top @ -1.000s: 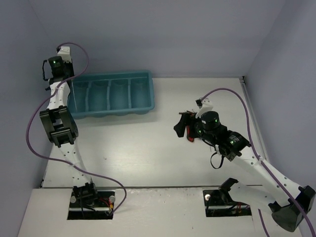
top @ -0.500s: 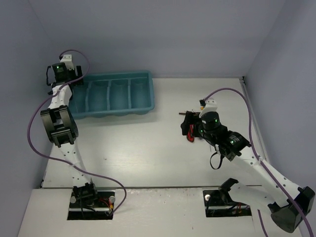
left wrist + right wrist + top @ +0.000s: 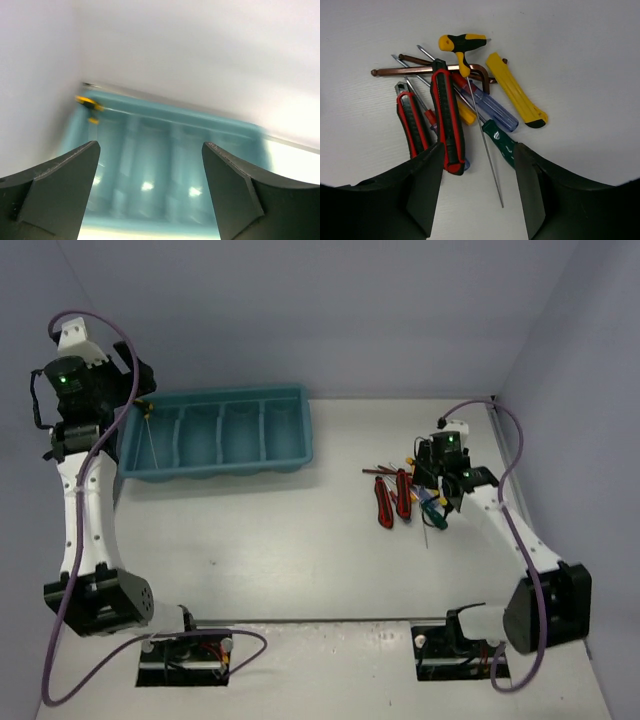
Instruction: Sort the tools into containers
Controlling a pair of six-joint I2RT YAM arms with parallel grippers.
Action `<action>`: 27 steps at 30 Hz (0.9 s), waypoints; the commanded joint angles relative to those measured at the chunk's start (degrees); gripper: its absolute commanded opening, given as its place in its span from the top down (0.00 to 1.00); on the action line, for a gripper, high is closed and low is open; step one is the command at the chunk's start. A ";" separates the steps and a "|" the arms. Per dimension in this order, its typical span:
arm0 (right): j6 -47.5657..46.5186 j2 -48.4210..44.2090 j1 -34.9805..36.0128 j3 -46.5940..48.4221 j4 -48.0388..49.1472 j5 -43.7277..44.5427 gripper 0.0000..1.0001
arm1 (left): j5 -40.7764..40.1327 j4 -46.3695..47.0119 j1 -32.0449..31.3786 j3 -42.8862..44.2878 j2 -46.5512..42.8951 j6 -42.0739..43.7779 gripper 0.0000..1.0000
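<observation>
Left-to-right layout of the sorting step. At far left we see the left hand (image 3: 150, 150) raised near the left end of the teal tray (image 3: 225, 468), its fingers (image 3: 60, 185) wide apart, holding nothing and touching nothing. A yellow-handled screwdriver (image 3: 89, 102) shows at that end of the tray, apparently in the leftmost compartment, though the wrist view is blurred; the other three compartments look unfilled.

Across the bare worktop (image 3: 250, 540), well apart from the tray, lie the remaining tools in one overlapping pile:
- two red-and-black handles (image 3: 447, 115)
- a brown hex key (image 3: 420, 70)
- a blue handle (image 3: 492, 110)
- a green handle (image 3: 500, 142)
- a yellow oblong tool (image 3: 515, 90)
- a yellow T-handle driver (image 3: 462, 45), whose thin shaft crosses over the rest

At right, the right hand (image 3: 477, 150) hangs over the near edge of this pile, fingers partly apart and clamped on nothing. The end of one red-and-black handle, the thin shaft and the green handle all lie in the gap.

We judge the step in hand to be the next pick. It is done well by centring on a single handle and setting the fingers across its width. The lift should be straight up, so that crossed neighbours are not dragged.
</observation>
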 commanded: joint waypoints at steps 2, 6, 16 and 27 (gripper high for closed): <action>-0.24 9.16 -2.03 6.66 2.27 -2.70 0.53 | 2.04 -8.81 -11.35 -11.33 -12.54 -7.09 0.19; -0.16 15.38 -2.03 9.70 3.54 -2.24 0.76 | 1.54 -10.86 -20.73 -21.00 -21.22 -8.57 0.19; -1.79 23.26 -2.08 11.14 5.83 -2.15 0.79 | 0.81 -14.16 -26.46 -34.01 -32.72 -11.56 0.19; -2.40 27.90 -2.09 10.40 8.33 -0.84 0.81 | 1.36 -14.89 -27.41 -33.60 -31.60 -10.29 0.19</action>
